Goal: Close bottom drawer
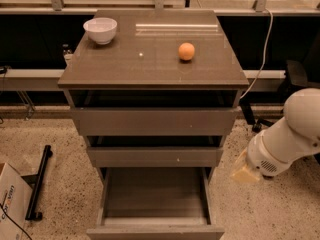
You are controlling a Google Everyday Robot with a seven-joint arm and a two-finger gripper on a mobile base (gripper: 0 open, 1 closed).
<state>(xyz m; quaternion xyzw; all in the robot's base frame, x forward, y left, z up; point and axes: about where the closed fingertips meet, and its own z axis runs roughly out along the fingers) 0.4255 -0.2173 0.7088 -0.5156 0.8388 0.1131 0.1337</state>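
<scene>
The bottom drawer (155, 196) of the grey-brown cabinet (150, 59) is pulled far out toward me. Its deep empty box is open to view, and its flat front panel (155, 232) lies at the lower edge of the view. The two drawers above it, the top one (152, 121) and the middle one (155, 156), stick out only slightly. My white arm (287, 136) reaches in from the right. My gripper (245, 173) is at the arm's yellowish end, low beside the cabinet's right side. It is level with the bottom drawer and apart from it.
A white bowl (100, 30) and an orange (186, 51) sit on the cabinet top. A cardboard box (10, 204) and a black bar (39, 181) lie on the speckled floor at the left. A cable (262, 59) and a dark chair base (295, 79) are behind at the right.
</scene>
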